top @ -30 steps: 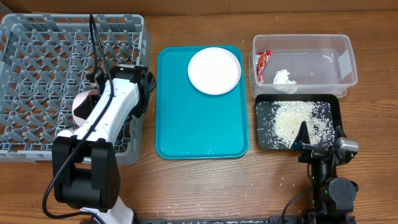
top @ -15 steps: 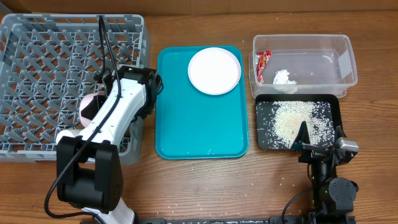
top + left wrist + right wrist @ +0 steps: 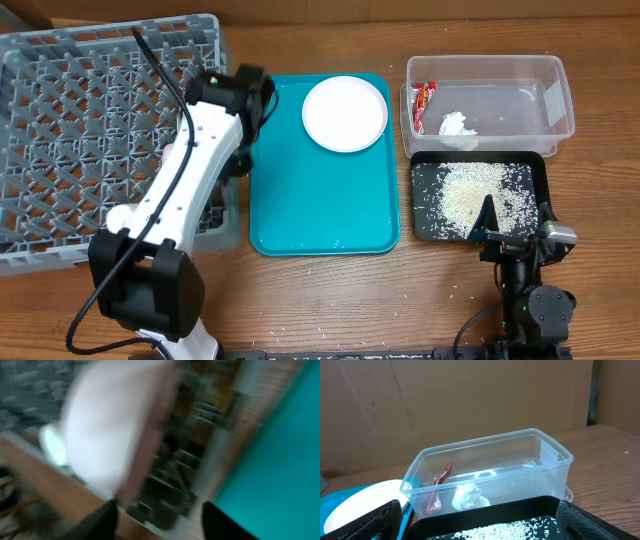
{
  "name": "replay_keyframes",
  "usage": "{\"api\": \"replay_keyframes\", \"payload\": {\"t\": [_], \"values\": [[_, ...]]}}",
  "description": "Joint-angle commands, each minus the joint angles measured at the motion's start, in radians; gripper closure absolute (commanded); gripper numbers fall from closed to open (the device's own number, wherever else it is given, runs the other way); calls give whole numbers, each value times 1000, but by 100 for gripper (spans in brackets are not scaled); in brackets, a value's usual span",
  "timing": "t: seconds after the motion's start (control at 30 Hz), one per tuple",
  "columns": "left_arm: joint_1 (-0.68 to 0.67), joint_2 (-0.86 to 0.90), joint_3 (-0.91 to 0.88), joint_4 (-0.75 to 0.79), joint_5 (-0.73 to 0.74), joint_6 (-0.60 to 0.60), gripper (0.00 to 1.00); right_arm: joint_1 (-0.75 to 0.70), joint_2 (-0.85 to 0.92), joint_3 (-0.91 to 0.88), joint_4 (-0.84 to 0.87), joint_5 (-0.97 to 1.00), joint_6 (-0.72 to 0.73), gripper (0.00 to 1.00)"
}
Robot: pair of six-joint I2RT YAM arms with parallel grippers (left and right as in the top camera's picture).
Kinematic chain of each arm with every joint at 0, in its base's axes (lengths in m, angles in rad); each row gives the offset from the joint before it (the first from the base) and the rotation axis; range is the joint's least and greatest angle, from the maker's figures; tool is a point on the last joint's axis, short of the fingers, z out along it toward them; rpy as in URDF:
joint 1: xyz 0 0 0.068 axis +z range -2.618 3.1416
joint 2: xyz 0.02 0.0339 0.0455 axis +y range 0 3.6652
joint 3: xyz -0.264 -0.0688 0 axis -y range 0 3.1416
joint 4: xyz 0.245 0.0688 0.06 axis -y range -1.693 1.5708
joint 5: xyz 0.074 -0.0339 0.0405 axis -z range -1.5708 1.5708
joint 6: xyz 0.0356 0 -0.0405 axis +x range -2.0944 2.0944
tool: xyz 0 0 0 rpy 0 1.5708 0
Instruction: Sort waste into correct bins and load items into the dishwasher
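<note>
The grey dishwasher rack (image 3: 90, 130) fills the left of the table. My left gripper (image 3: 256, 95) hangs over its right wall, beside the teal tray (image 3: 320, 200). In the blurred left wrist view my left gripper (image 3: 165, 522) is open with nothing between its fingers, and a pale bowl (image 3: 107, 425) lies in the rack (image 3: 200, 425) just beyond. The white plate (image 3: 345, 113) rests on the teal tray. The clear tub (image 3: 520, 95) holds the red-and-white wrapper (image 3: 424, 97) and the tissue (image 3: 458, 125). Rice (image 3: 478, 192) lies in the black tray (image 3: 535, 225). My right gripper (image 3: 482, 522) stands open at that tray's near edge.
The wooden table (image 3: 330, 300) in front of the teal tray is bare. The right arm's base (image 3: 530, 290) sits at the front right. A cardboard wall (image 3: 470, 400) stands behind the tub.
My left gripper opened and swung from the rack's middle toward the teal tray. The pink bowl it carried now barely shows overhead. The rack looks shifted and tilted. The right arm stayed still.
</note>
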Motion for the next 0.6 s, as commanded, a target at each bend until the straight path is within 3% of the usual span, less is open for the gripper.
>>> {"api": "replay_keyframes", "payload": {"t": [0.0,0.13,0.17,0.2,0.3,0.33,0.37,0.43,0.47,0.5,0.53,0.57], "values": [[-23,8,117,57,361,211,32,-4,-8,-10,4,-1,-3,0],[-54,9,129,116,443,274,30,-4,-8,-10,4,-1,-3,0],[-61,9,125,115,423,273,36,-4,-8,-10,4,-1,-3,0],[-63,9,123,102,367,237,42,-4,-8,-10,4,-1,-3,0],[-51,2,124,60,233,127,84,-4,-8,-10,4,-1,-3,0],[-36,-4,124,43,206,95,89,-4,-8,-10,4,-1,-3,0],[-26,-8,124,31,203,86,89,-4,-8,-10,4,-1,-3,0],[2,-19,124,-1,191,76,70,-4,-8,-10,4,-1,-3,0],[19,-19,124,-29,153,42,69,-4,-8,-10,4,-1,-3,0],[28,-19,124,-40,131,33,76,-4,-8,-10,4,-1,-3,0],[51,-26,126,-52,88,30,96,-4,-8,-10,4,-1,-3,0],[58,-31,126,-53,79,29,96,-4,-8,-10,4,-1,-3,0]]}}
